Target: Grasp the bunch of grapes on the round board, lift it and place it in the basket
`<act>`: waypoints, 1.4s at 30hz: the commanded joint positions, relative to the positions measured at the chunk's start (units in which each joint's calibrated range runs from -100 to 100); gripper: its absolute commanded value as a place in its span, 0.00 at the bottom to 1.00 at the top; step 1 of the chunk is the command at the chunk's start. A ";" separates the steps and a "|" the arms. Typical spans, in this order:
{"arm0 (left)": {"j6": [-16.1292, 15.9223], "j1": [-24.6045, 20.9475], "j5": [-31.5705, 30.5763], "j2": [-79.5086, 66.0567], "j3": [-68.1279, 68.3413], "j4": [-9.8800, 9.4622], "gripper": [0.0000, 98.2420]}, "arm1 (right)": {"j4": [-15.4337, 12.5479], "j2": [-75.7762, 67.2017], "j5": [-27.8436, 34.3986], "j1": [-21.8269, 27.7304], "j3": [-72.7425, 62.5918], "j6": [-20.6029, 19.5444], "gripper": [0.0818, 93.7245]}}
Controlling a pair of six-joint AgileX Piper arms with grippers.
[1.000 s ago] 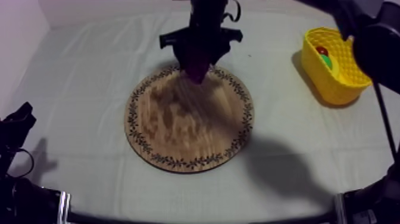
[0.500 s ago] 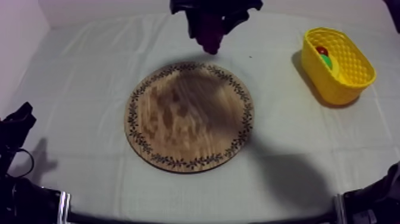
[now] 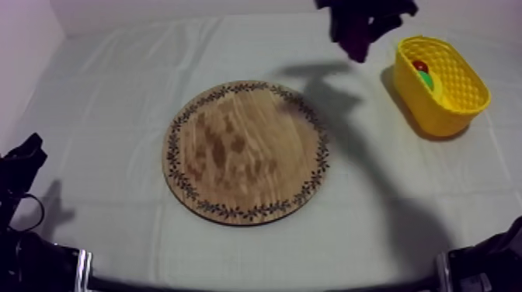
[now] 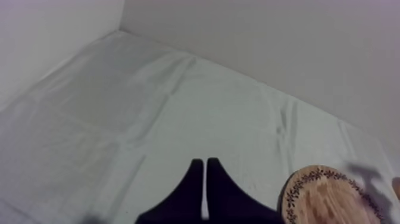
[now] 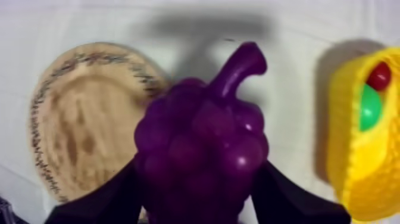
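This is a robot lab test bench. A table [image 3: 101, 116] under a plain grey-white cloth runs up to plain pale walls [image 4: 268, 47] at the far and left sides. The robot's black left arm [image 3: 31, 260] stands at the near left corner, its right arm [image 3: 485, 264] at the near right. The things on it are staged props: a round wooden board [image 3: 247, 151] in the middle, a yellow basket [image 3: 447, 116] at the far right, and glossy moulded toy fruit such as a bunch of grapes [image 5: 202, 155].

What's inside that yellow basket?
A small red fruit and a green thing beside it lie in the basket. Its wall covers part of the floor, so more may be hidden.
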 commanded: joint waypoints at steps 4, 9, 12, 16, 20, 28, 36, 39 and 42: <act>0.00 0.02 0.05 0.01 -0.04 -0.02 0.00 | 0.31 -3.76 -0.94 9.09 6.54 3.94 0.40; 0.00 0.02 0.05 0.01 -0.04 -0.02 0.00 | 1.96 -5.77 -2.28 14.97 9.88 6.98 0.40; 0.00 0.02 0.05 0.01 -0.04 -0.02 0.00 | 3.16 -6.42 -3.27 17.96 11.37 8.64 0.41; 0.00 0.02 0.05 0.01 -0.04 -0.02 0.00 | 4.64 -6.57 -4.68 20.91 12.30 10.35 0.41; 0.00 0.02 0.05 0.01 -0.04 -0.02 0.00 | 5.79 -6.15 -6.47 22.13 13.08 11.09 0.41; 0.00 0.02 0.05 0.01 -0.04 -0.02 0.00 | 6.41 -4.15 -10.31 22.21 16.72 11.23 0.38; 0.00 0.02 0.05 0.01 -0.04 -0.02 0.00 | 7.05 -0.21 -14.50 21.16 19.03 9.96 0.41; 0.00 0.02 0.05 0.01 -0.04 -0.02 0.00 | 7.62 1.18 -14.40 20.48 19.49 9.29 0.58; 0.00 0.02 0.05 0.01 -0.04 -0.02 0.00 | 8.05 2.14 -13.74 19.87 19.69 8.53 0.75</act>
